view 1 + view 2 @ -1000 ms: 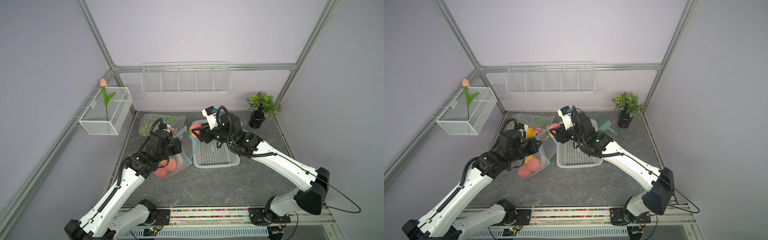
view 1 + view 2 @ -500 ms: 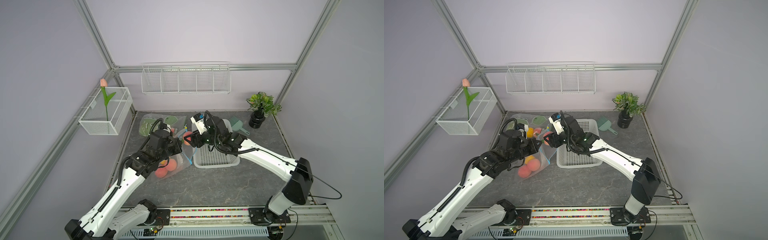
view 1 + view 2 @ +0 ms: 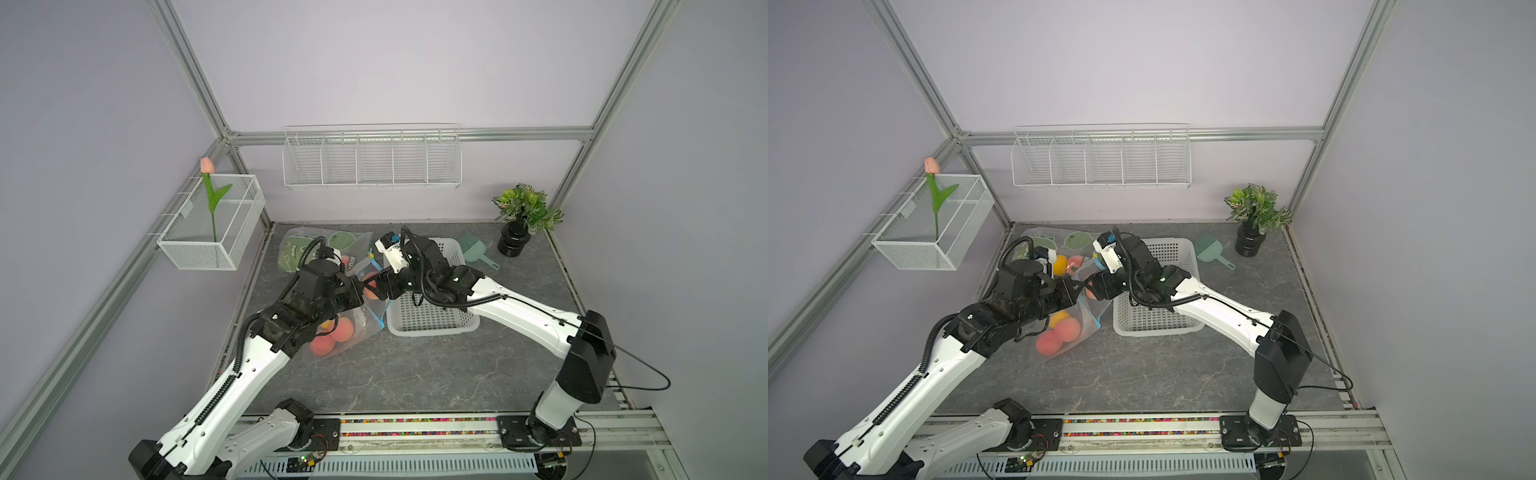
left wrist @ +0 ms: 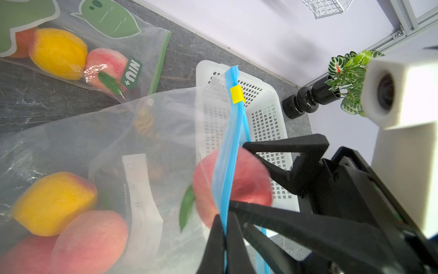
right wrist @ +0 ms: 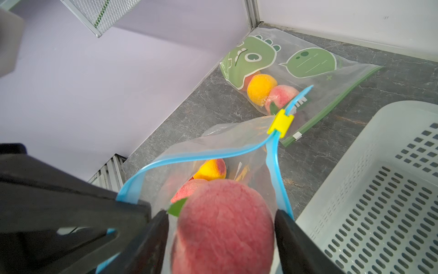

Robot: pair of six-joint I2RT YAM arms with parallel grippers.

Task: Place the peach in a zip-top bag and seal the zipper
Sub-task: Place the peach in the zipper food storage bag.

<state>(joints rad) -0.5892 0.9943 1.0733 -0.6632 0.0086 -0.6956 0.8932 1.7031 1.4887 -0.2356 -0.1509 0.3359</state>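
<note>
A clear zip-top bag (image 3: 353,328) with a blue zipper strip (image 5: 201,154) and a yellow slider (image 4: 237,94) lies left of the white basket, its mouth lifted open. My left gripper (image 4: 224,218) is shut on the blue strip and holds that side of the mouth up. A red peach (image 5: 225,227) with a green leaf sits in the mouth between the fingers of my right gripper (image 5: 220,213). Those jaws stand open, with a thin gap on each side of the fruit. Both grippers meet tip to tip in both top views (image 3: 368,286) (image 3: 1086,287). Several peaches (image 3: 1059,334) lie deeper inside.
A second bag (image 3: 307,249) with green dinosaur print and fruit lies behind, by the back left corner. The white perforated basket (image 3: 432,316) stands just right of the bag. A green scoop (image 3: 473,249) and a potted plant (image 3: 523,216) sit at the back right.
My right gripper carried the peach leftward from over the basket into the bag's mouth, and its jaws have widened off the fruit. The left gripper kept its hold on the zipper strip.
</note>
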